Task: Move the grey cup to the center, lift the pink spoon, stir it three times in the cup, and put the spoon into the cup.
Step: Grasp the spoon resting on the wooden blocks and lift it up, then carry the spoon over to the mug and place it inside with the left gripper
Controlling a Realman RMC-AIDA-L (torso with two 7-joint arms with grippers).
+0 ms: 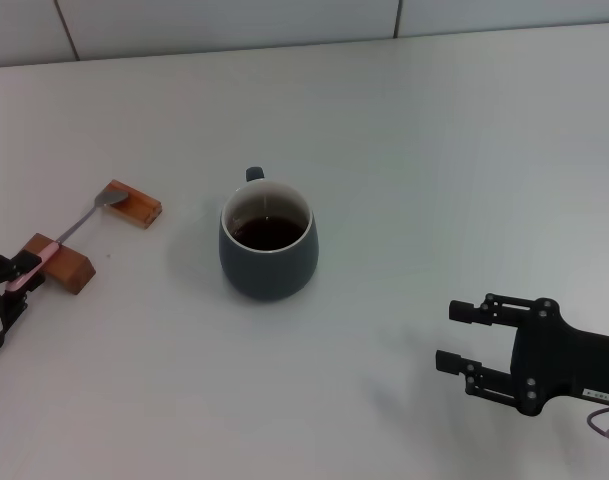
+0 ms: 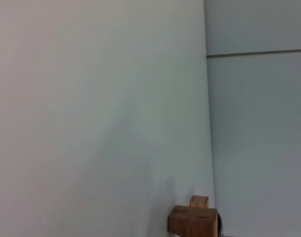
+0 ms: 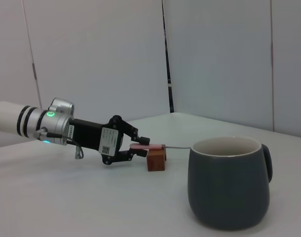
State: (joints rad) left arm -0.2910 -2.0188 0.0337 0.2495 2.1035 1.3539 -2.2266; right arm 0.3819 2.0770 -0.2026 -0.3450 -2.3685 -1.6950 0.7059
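Observation:
The grey cup (image 1: 269, 262), holding dark liquid, stands upright in the middle of the table, handle facing away from me; it also shows in the right wrist view (image 3: 228, 190). The pink spoon (image 1: 79, 224) lies across two wooden blocks at the left, its silver bowl on the far block and its pink handle on the near one. My left gripper (image 1: 26, 276) is at the handle end, its fingers still closing around the pink handle (image 3: 142, 146). My right gripper (image 1: 456, 337) is open and empty, low at the front right, well clear of the cup.
The near wooden block (image 1: 66, 262) and the far orange-brown block (image 1: 136, 204) carry the spoon; both also show in the left wrist view (image 2: 192, 220). The white table (image 1: 434, 150) ends at a wall at the back.

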